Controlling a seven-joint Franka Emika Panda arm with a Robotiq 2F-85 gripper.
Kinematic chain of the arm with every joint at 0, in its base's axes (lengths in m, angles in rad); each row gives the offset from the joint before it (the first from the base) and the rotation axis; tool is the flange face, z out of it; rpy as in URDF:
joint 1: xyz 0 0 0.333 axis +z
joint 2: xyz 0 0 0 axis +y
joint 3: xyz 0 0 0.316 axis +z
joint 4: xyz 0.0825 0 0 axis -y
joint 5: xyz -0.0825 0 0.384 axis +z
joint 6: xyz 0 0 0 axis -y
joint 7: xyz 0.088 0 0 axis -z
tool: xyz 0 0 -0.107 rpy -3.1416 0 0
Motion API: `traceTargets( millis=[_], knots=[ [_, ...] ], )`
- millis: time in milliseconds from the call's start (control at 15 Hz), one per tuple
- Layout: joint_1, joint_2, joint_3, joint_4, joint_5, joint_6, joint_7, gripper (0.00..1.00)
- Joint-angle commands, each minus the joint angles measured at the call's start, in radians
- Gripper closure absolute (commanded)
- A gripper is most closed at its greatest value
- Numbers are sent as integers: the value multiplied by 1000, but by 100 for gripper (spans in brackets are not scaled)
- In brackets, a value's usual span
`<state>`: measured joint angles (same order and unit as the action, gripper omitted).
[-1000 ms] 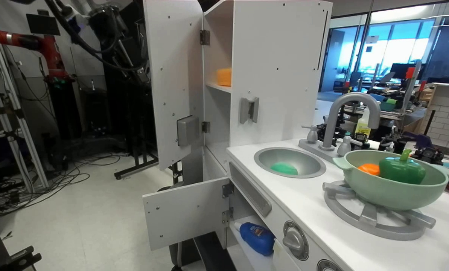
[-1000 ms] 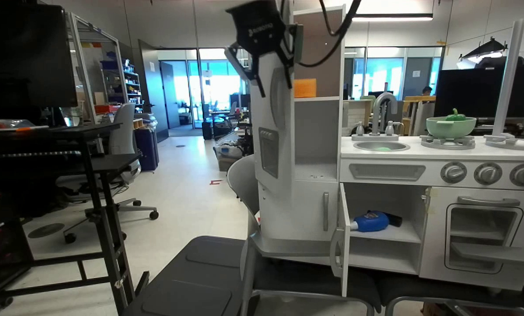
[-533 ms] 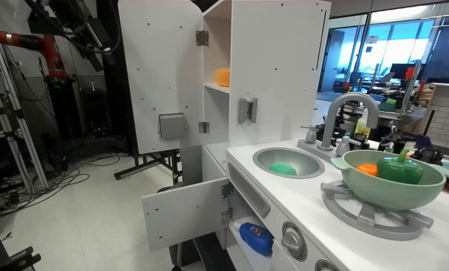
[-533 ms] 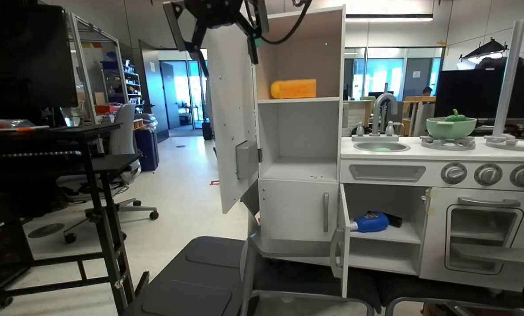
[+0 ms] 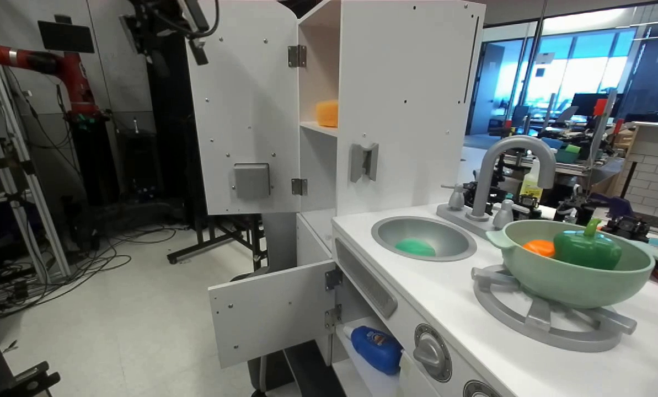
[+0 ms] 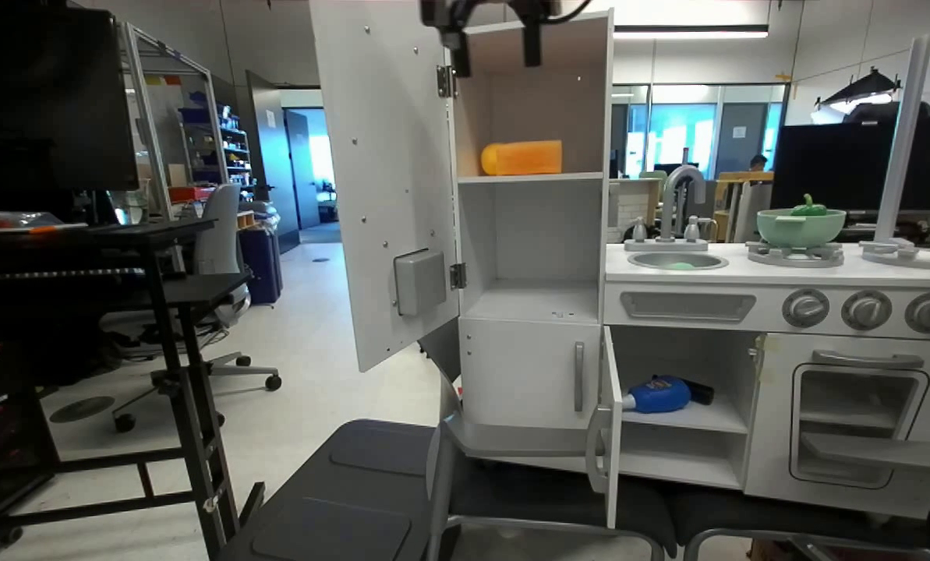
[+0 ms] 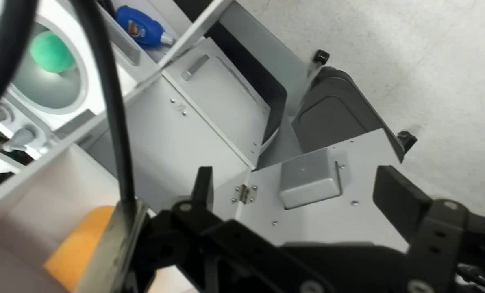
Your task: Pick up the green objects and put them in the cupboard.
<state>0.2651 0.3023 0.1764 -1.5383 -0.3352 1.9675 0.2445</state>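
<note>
A round green piece (image 5: 415, 247) lies in the sink, and the wrist view shows the same green piece (image 7: 52, 51) at upper left. The green pepper (image 5: 588, 248) sits in the pale green bowl. The tall white cupboard (image 6: 546, 234) stands with its door (image 6: 387, 195) swung wide to the side. My gripper (image 6: 496, 58) hangs high before the cupboard's upper part, its body cut off by the picture's top. In the wrist view my gripper (image 7: 294, 179) is open with nothing between its fingers; beyond them is the door's inner face, which bears a grey box (image 7: 307, 177).
An orange block (image 6: 531, 157) rests on the cupboard's upper shelf. The tap (image 6: 684, 183) rises behind the sink (image 6: 640, 261). The bowl (image 5: 574, 289) stands on a burner, an orange piece (image 5: 539, 248) inside it. A low door (image 6: 611, 467) juts out beside the blue bottle (image 6: 659, 393).
The cupboard door has swung further open, baring its inside. My gripper has risen, going left and then back right in an exterior view, and its jaws have spread wider.
</note>
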Motion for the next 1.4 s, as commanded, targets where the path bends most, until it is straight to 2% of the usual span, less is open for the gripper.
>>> traceTargets(
  millis=[0, 200, 267, 533, 867, 1267, 1333],
  knots=[
    [-96, -86, -57, -76, 56, -50, -186, 0],
    [-177, -115, -111, -116, 51, -66, -304, 0],
    [-203, -123, -129, -161, 49, -34, -329, 0],
    [-274, -95, -174, -218, 48, -1, -418, 0],
    [-310, -10, -212, -282, 34, 131, -361, 0],
    [-331, 156, -269, -243, 37, 287, -246, 0],
    [-322, 189, -276, -203, 42, 284, -212, 0]
  ],
)
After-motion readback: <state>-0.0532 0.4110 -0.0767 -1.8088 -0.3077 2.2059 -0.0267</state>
